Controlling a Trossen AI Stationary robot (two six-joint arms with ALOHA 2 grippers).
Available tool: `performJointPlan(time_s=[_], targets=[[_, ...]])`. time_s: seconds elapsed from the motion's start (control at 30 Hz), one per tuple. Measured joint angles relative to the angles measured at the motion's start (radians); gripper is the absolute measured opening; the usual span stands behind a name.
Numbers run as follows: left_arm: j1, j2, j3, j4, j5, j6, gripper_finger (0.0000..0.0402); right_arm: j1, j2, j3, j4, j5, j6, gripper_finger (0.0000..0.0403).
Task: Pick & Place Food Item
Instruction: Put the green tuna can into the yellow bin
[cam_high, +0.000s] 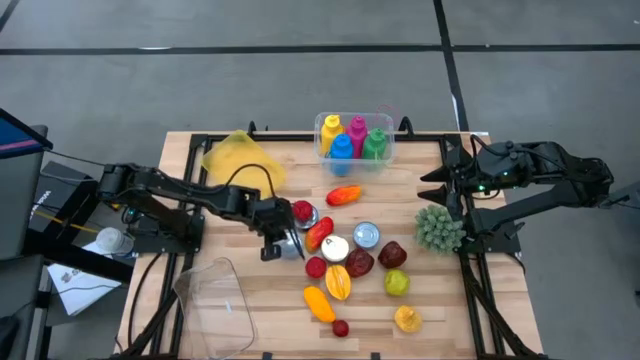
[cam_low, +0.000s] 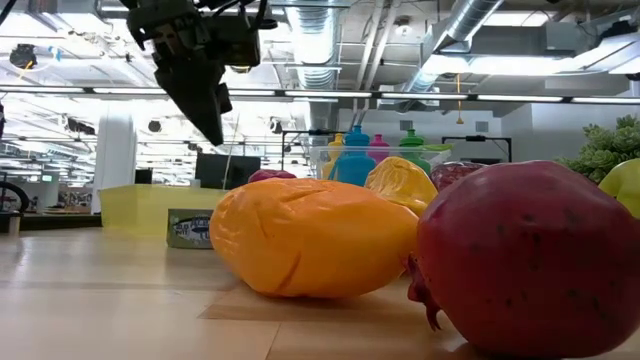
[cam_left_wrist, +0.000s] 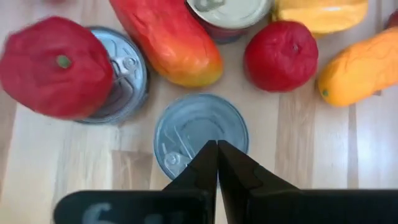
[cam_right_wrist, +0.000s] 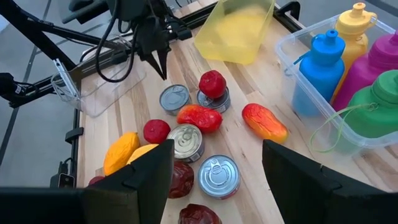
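My left gripper (cam_left_wrist: 217, 149) is shut and points down at a slant, held in the air above a plain silver can (cam_left_wrist: 200, 132) that stands upright on the table. The right wrist view shows this gripper (cam_right_wrist: 163, 70) clear of the can (cam_right_wrist: 175, 98). Beside the can are a red tomato (cam_left_wrist: 59, 67) sitting on a second can, a red-orange mango (cam_left_wrist: 168, 37), a small red fruit (cam_left_wrist: 281, 55) and a yellow-orange fruit (cam_left_wrist: 357, 65). My right gripper (cam_right_wrist: 216, 149) is open and waits at the table's right side (cam_high: 432, 185), touching nothing.
A clear tray (cam_high: 215, 300) lies at the near left corner and a yellow tub (cam_high: 240, 155) at the far left. A clear bin of coloured bottles (cam_high: 355, 140) stands at the far edge. A green plant (cam_high: 438, 228) is on the right. More cans and fruit crowd the middle.
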Motion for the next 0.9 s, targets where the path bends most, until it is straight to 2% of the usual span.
performJointPlan(time_s=[0.1,0.2,0.33,0.5,0.7,0.8,0.9], targets=[[-0.001,0.000,0.000,-0.028,-0.043,-0.027,0.0000,0.000,0.017,0.001,-0.002,0.000,0.013,0.0235],[-0.016,-0.014,-0.001,-0.067,-0.047,-0.046,0.0003,0.002,0.049,0.002,-0.007,-0.005,-0.049,0.0235],[-0.052,-0.058,-0.001,-0.048,-0.032,-0.006,0.0030,0.013,0.099,0.000,0.014,-0.008,-0.117,0.0235],[-0.072,-0.107,-0.016,0.028,-0.027,0.033,0.0114,0.011,0.157,0.000,0.007,-0.004,-0.139,0.0242],[-0.080,-0.123,-0.127,0.156,-0.064,-0.028,0.0240,0.011,0.217,0.000,0.011,-0.004,-0.176,0.0255],[-0.081,-0.115,-0.180,0.177,-0.087,-0.052,0.0279,0.011,0.244,0.000,0.016,-0.007,-0.197,0.0256],[-0.092,-0.111,-0.242,0.300,-0.105,-0.025,0.0303,0.011,0.268,0.000,0.040,-0.008,-0.209,0.0256]])
